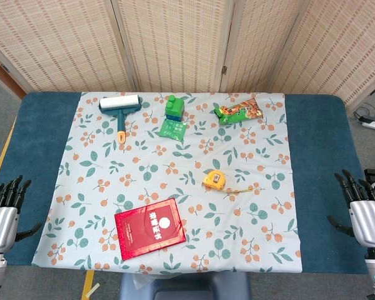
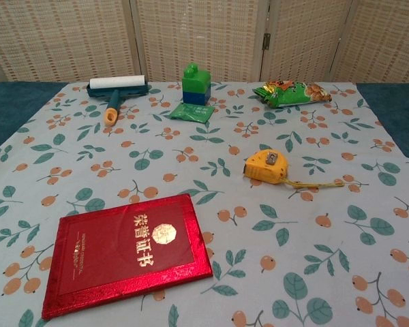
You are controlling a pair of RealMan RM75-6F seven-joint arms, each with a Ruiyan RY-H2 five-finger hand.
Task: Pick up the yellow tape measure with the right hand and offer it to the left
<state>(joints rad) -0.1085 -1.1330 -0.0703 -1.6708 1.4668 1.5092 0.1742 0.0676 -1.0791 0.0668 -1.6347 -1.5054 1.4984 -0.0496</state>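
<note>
The yellow tape measure [image 1: 214,180] lay on the counter [image 1: 312,125], well apart from both hands. The left hand [image 1: 3,209] and right hand [image 1: 362,209] held nothing, fingers spread wide.

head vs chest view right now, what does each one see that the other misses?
Head view only: both hands, the left hand and right hand, each holding nothing with fingers apart at the table's side edges, plus the bare blue table beside the floral cloth.

Chest view only: nothing extra; neither hand appears there.

Both: yellow tape measure with its wrist strap lying out, red booklet, lint roller, green block toy, green packet, snack bag, and the woven screens behind.
</note>
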